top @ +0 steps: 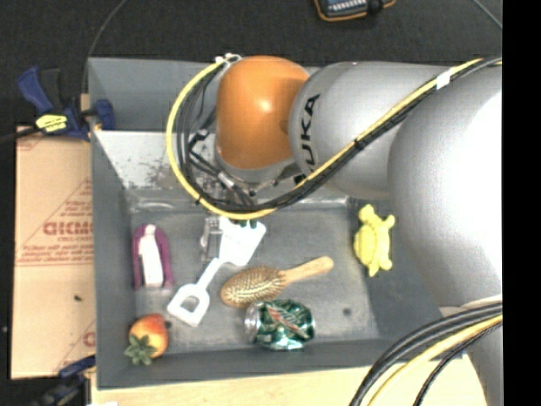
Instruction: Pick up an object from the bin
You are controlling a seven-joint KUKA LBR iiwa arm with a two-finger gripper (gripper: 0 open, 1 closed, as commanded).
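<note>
The tool [211,233] stands over the blade end of the white plastic shovel [201,284]. The shovel's long axis runs diagonally toward the view's lower left. Whether the tool is spread or closed cannot be told.

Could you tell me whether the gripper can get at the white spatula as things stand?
Probably yes: the gripper hangs at the blade of the white spatula, nothing lies on it, and the hairbrush lies beside its handle.

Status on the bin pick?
Gripper low over blade of white spatula, bin centre. Spatula lying on the floor. Close by its handle: wooden hairbrush, crushed green can just beyond.
</note>
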